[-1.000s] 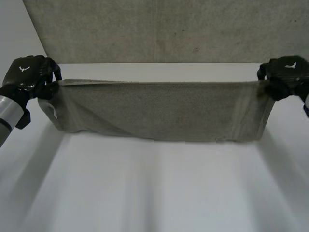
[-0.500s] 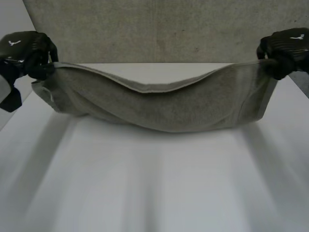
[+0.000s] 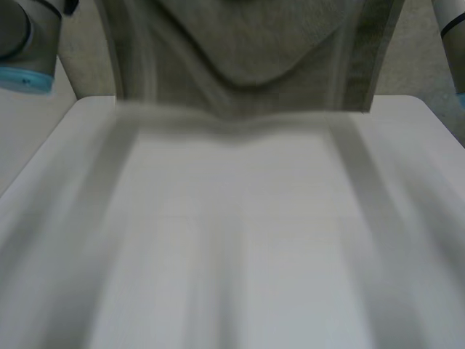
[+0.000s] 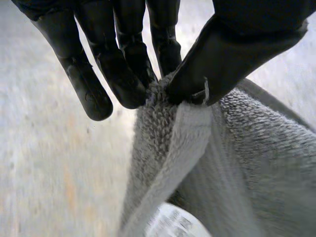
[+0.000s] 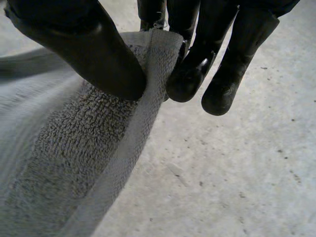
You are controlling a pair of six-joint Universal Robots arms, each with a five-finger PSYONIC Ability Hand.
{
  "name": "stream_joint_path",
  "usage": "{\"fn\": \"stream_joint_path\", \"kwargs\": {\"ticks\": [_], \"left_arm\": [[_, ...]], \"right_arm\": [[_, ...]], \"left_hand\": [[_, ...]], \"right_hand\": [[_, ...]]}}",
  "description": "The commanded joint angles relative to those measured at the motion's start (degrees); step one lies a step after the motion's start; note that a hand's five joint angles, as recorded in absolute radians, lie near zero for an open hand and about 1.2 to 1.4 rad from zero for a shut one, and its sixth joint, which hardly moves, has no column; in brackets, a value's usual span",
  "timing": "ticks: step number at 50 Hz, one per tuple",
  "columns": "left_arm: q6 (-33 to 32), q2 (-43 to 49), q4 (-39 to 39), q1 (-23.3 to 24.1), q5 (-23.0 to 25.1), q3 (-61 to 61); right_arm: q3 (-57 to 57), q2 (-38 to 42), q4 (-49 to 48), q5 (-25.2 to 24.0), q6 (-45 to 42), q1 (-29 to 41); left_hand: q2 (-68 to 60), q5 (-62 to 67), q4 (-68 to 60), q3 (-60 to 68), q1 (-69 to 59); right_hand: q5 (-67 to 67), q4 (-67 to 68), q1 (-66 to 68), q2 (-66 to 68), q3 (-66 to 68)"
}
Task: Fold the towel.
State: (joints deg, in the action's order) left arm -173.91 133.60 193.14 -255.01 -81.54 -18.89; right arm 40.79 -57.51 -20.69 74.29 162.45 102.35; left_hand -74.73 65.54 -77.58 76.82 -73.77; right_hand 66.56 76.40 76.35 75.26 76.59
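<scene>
A grey-green terry towel point(image 3: 247, 65) hangs in the air above the far edge of the white table point(image 3: 240, 240), sagging in the middle, its lower edge just over the tabletop. In the left wrist view my left hand point(image 4: 232, 44) pinches a hemmed corner of the towel point(image 4: 197, 163) between thumb and fingers. My right hand point(image 5: 89, 44) pinches the other top corner of the towel point(image 5: 74, 148) the same way in the right wrist view. Both forearms rise at the sides in the head view, the left arm point(image 3: 25, 43) and the right arm point(image 3: 450, 22).
A grey concrete-like wall stands beyond the table's far edge. A white label point(image 4: 173, 224) shows on the towel below my left hand.
Both hands have risen out of the head view, lifting the towel off the table. It first sagged in the middle, then came to hang from its top corners.
</scene>
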Motion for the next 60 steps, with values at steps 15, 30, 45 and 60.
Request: {"fn": "stream_joint_path", "kwargs": {"ticks": [15,30,45,60], "left_arm": [[2.6,-16.2,10.1,-5.4,9.3,-59.4],[2.9,-42.1,11.4,-16.9,20.7,-84.6],[2.4,-28.5,13.2,-16.2,22.5,-78.7],[-6.2,-4.9,9.5,-11.4,22.0,-57.2]], "right_arm": [[33.6,-6.0,6.5,-12.7,-2.9,-6.3],[42.6,-27.0,23.0,-22.0,-2.3,-18.3],[30.6,-8.3,23.2,-17.8,-2.5,-15.2],[18.2,11.0,21.5,-7.7,-3.0,-10.3]], "left_hand": [[-5.3,4.5,-2.4,3.2,-6.2],[-5.3,4.5,-2.4,3.2,-6.2],[-5.3,4.5,-2.4,3.2,-6.2],[-5.3,4.5,-2.4,3.2,-6.2]], "right_hand": [[3.4,3.6,3.7,4.7,3.4],[3.4,3.6,3.7,4.7,3.4],[3.4,3.6,3.7,4.7,3.4],[3.4,3.6,3.7,4.7,3.4]]}}
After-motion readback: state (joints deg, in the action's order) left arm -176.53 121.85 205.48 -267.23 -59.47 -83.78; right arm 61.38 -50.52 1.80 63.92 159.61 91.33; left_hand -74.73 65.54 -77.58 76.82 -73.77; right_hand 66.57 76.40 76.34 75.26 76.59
